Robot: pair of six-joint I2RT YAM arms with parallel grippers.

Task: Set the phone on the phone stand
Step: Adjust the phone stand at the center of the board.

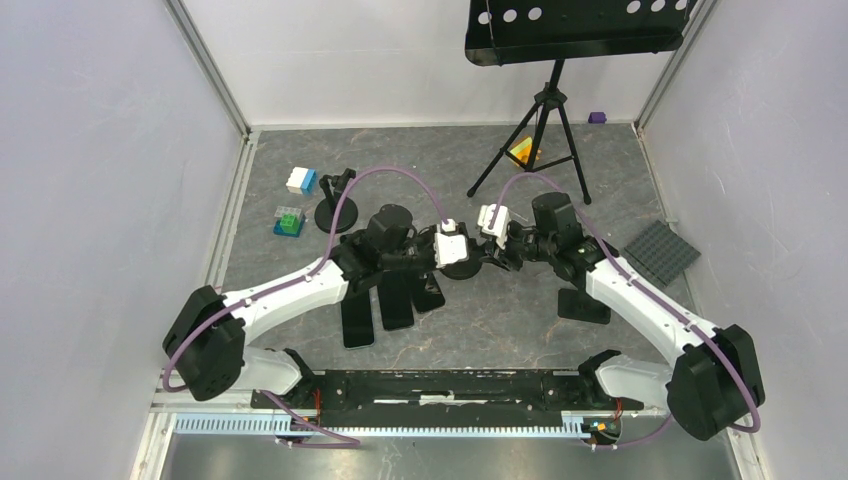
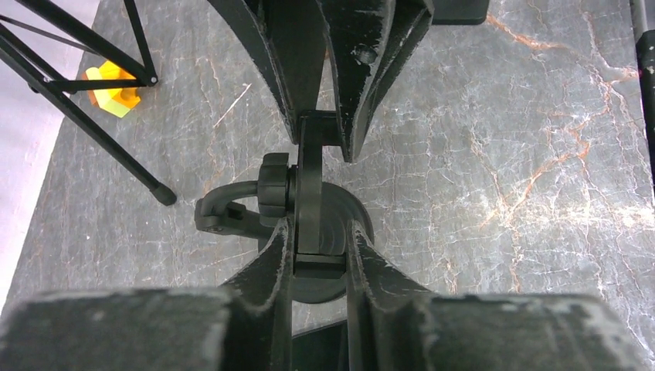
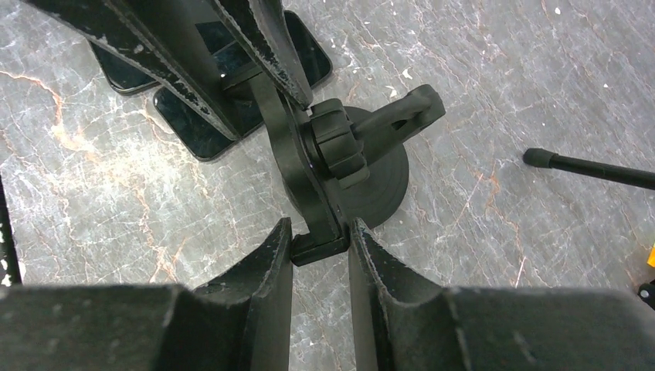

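Left gripper (image 2: 319,241) and right gripper (image 3: 320,232) both clench the phone stand (image 3: 382,182); hold it level, free one for phones (image 1: 395,300) at seven o'clock.

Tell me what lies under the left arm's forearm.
Three dark phones lie flat on the table, side by side. Their far ends are covered by the left arm, so anything else beneath it cannot be seen.

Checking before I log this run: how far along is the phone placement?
Done: nothing placed. In hand: the left gripper and right gripper have their jaws closed on the phone stand from opposite ends. Left: the phones lie flat nearby; one needs lifting onto the stand.
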